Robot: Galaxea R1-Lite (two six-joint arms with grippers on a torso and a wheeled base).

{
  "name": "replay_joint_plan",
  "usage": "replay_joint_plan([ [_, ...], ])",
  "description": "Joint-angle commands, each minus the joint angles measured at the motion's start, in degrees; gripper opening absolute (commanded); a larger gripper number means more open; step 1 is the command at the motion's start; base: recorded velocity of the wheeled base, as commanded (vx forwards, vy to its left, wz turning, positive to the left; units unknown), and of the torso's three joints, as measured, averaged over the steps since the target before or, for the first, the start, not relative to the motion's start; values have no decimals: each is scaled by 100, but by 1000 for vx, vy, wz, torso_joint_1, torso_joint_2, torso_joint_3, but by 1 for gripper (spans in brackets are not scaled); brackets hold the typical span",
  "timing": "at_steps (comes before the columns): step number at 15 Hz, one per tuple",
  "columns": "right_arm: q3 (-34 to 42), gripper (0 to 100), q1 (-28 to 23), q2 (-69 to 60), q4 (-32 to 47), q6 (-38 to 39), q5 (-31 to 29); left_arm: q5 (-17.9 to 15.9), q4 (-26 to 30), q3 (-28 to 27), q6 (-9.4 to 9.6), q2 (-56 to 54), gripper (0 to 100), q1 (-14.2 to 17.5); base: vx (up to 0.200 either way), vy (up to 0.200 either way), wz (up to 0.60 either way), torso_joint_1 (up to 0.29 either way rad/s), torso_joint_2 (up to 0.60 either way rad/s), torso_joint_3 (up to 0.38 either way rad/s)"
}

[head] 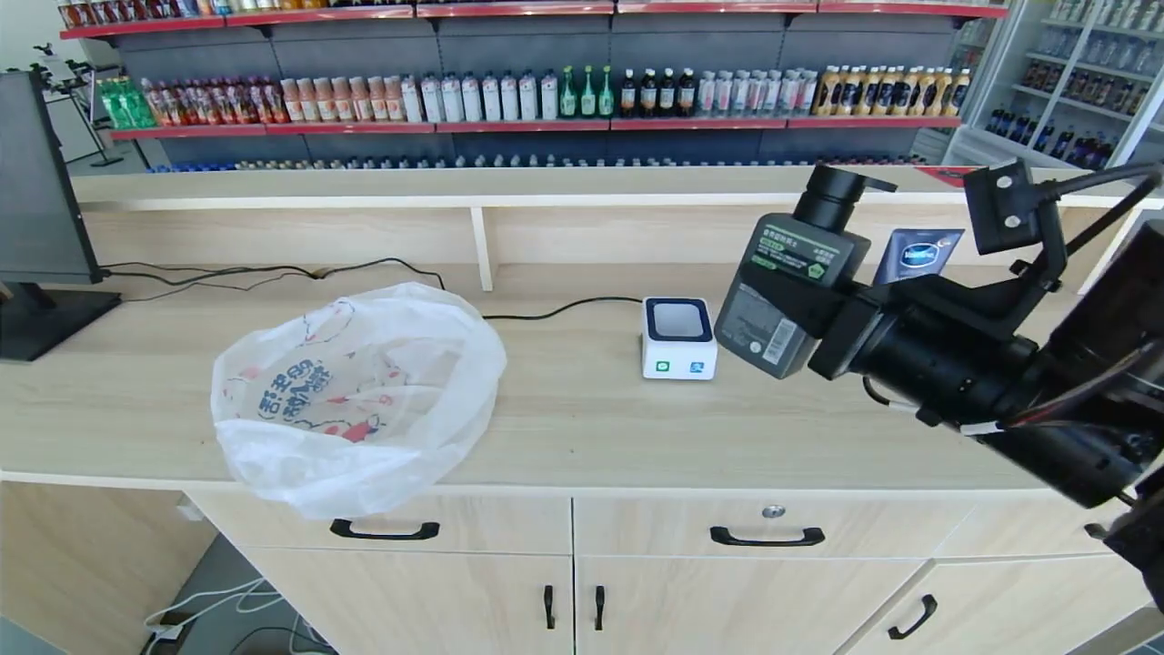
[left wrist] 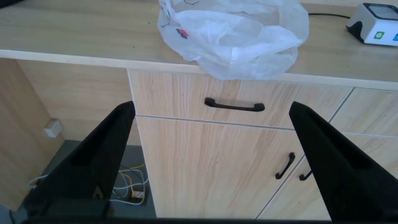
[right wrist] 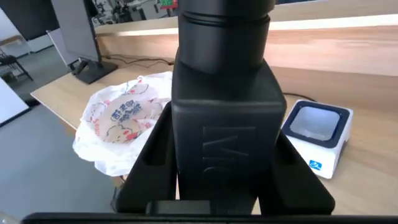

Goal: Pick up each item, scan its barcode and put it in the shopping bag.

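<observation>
Clamped on a dark bottle [head: 759,329], the right end effector [head: 789,305] holds it tilted just right of the scanner [head: 678,337], apparently to show its barcode, with the shopping bag [head: 355,391] well to the scanner's left.

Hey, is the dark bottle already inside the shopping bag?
No, the dark bottle is clamped in the jaws of the right gripper beside the scanner, apart from the shopping bag.

Left gripper [left wrist: 211,107] black, wedge-shaped; right arm [head: 955,364] black, cabled
</observation>
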Motion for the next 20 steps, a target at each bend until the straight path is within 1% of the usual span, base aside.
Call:
replay_joint_plan([
  [1, -136, 0, -437, 1277, -1129, 19, 2, 2, -2, 0, 1, -2, 100, 0, 0, 0, 0, 0, 0, 0],
  [2, -242, 0, -472, 1830, -1824, 10, 28, 2, -2, 0, -8, -2, 100, 0, 0, 0, 0, 0, 0, 0],
  [3, -418, 0, -490, 2120, -2096, 10, 37, 2, -2, 0, -8, -2, 100, 0, 0, 0, 0, 0, 0, 0],
  [5, -892, 0, -552, 2446, -2131, 10, 81, 2, -2, 0, 1, -2, 100, 0, 0, 0, 0, 0, 0, 0],
  [6, -989, 0, -552, 2498, -2122, 10, 116, 2, -2, 0, 1, -2, 100, 0, 0, 0, 0, 0, 0, 0],
  [7, -1595, 0, -569, 2850, -2114, -25, 450, 2, -2, 0, 1, -2, 100, 0, 0, 0, 0, 0, 0, 0],
  [9, -2044, 0, -710, 3298, -2114, -113, 556, 2, -2, 0, 1, -2, 100, 0, 0, 0, 0, 0, 0, 0],
  [10, -2096, 0, -727, 3342, -2114, -113, 564, 2, -2, 0, -8, -2, 100, 0, 0, 0, 0, 0, 0, 0],
  [11, -2562, 0, -859, 3650, -2122, -236, 626, 2, -2, 0, 1, -2, 100, 0, 0, 0, 0, 0, 0, 0],
  [13, -3151, 0, -973, 4054, -2175, -482, 775, 2, -2, 0, -8, -2, 100, 0, 0, 0, 0, 0, 0, 0],
  [15, -3511, 0, -1044, 4239, -2184, -605, 837, 2, -2, 0, 1, -2, 100, 0, 0, 0, 0, 0, 0, 0],
  [16, -3546, 0, -1044, 4300, -2184, -658, 863, 2, -2, 0, 1, -2, 100, 0, 0, 0, 0, 0, 0, 0],
  [18, -3626, 0, -1140, 4432, -2210, -983, 1338, 2, -2, 0, 1, -2, 100, 0, 0, 0, 0, 0, 0, 0],
  [20, -4109, 0, -1351, 4740, -2289, -1607, 2050, 2, -2, 0, -8, -2, 100, 0, 0, 0, 0, 0, 0, 0],
])
